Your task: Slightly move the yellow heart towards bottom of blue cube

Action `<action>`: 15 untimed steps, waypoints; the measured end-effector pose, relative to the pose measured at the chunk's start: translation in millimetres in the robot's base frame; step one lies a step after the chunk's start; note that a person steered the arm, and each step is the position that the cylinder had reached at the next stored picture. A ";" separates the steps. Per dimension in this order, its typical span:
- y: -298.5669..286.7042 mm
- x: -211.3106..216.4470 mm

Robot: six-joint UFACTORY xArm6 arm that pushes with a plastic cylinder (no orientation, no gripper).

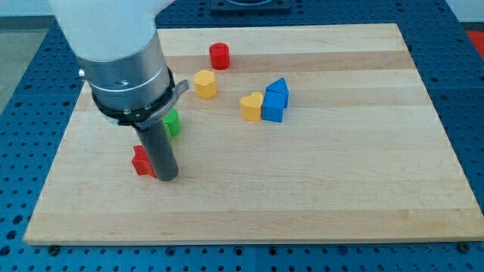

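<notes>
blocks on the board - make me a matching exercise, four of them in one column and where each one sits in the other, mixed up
Column one:
1. red cylinder
2. yellow heart
3. green block
4. red block

Column two:
a. touching the blue cube's side on the view's left
b. right beside my tip, on the view's left of it
c. nearest the view's top
d. partly hidden behind the rod, above the red block in the view

Pairs: 1-c, 2-a, 3-d, 4-b
</notes>
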State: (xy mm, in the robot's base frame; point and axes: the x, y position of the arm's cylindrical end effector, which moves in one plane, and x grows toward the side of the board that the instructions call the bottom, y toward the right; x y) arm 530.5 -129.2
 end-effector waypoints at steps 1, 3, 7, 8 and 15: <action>7.6 1.0; 67.7 -24.9; 56.3 -125.7; 72.7 -130.5; 98.2 -96.8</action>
State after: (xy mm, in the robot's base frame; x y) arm 433.7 -31.0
